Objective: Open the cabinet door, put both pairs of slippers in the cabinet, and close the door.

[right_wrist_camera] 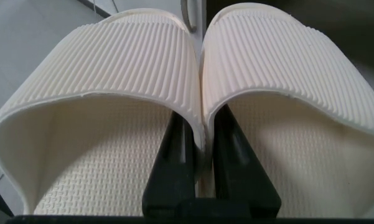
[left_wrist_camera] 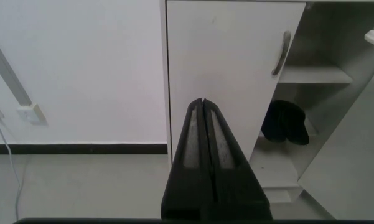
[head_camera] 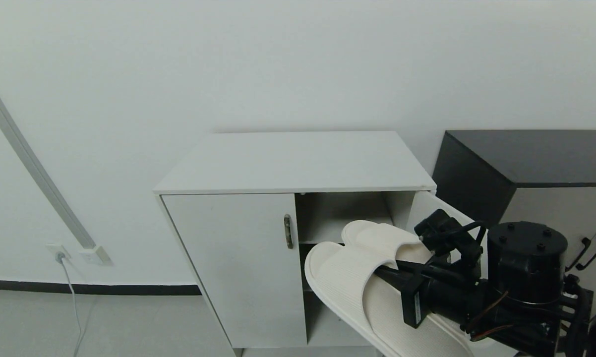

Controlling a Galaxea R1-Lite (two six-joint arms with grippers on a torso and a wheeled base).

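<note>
**Cabinet** [head_camera: 293, 163]: white, against the far wall. The left door [head_camera: 233, 258] is closed and its handle [head_camera: 288, 231] sits at the inner edge. The right door [head_camera: 424, 210] is swung out toward the near right, which leaves the right compartment open for loading.

**White slippers** [head_camera: 357, 277]: one pair, carried side by side in the air in front of the open compartment, toes pointing toward it. They are not yet on a shelf.

**Right end effector** [right_wrist_camera: 202, 149]: one finger sits inside each slipper, and the two adjoining inner walls are pinched between them. This probably lets a single grasp carry both slippers and keep them parallel.

**Dark slippers** [left_wrist_camera: 285, 122]: apparently the other pair, lying on a lower shelf inside the open compartment. That half of the job looks done.

**Upper shelf** [left_wrist_camera: 314, 76]: bare where it can be seen, and about level with the white toes, so it is a likely resting place.

**Left end effector** [left_wrist_camera: 203, 118]: fingers pressed together and holding nothing. It is held back on the left, facing the closed door, out of the loading path.

**Also present:** wall socket [head_camera: 57, 252] with a cable [head_camera: 72, 297]; black cabinet [head_camera: 521, 163] on the right.
</note>
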